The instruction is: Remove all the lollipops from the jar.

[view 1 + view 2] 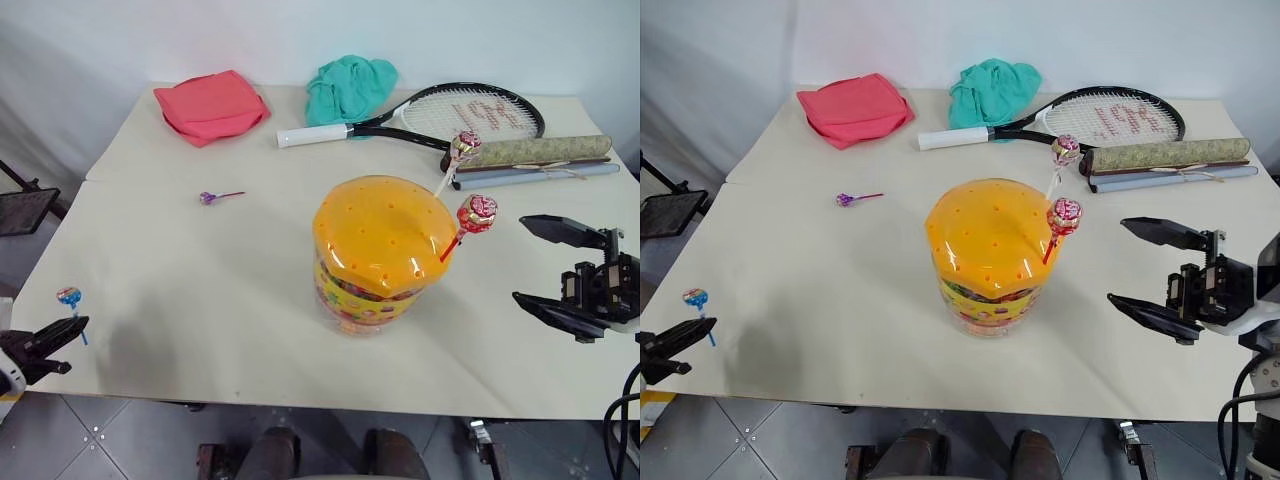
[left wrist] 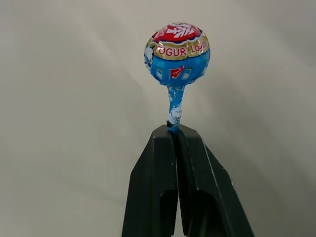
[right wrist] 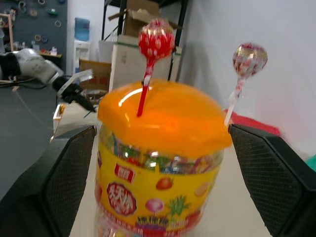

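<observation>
Gripping the stick of the blue lollipop (image 2: 177,53), the left gripper (image 1: 62,333) sits at about eight o'clock, over the near left edge of the beige table (image 1: 200,290); in the left wrist view its two black fingers (image 2: 158,182) are pressed together on the stick and the wrapped head stands clear above their tips. At about four o'clock the right gripper (image 1: 548,264) hangs over the table's right side, empty, its fingers spread wide and pointing toward the jar (image 1: 375,255), not touching it. The right wrist view looks between those two parted fingers straight at the jar.

The jar stands upright near the table's middle, a clear tub of colourful sweets under a domed orange lid dotted with small holes. Two lollipops are planted in the lid's right side: the red-stick lollipop (image 1: 477,213) nearer, and the white-stick lollipop (image 1: 464,147) just beyond it, both leaning out to the right.

Farther out at about ten o'clock, the purple lollipop (image 1: 209,197) lies flat on the table, well apart from the jar. Along the far edge lie a folded red cloth (image 1: 210,105) at eleven o'clock, a crumpled teal cloth (image 1: 348,87) at twelve, a tennis racket (image 1: 455,115) just beside it, and a rolled mat (image 1: 535,152) at two o'clock.
</observation>
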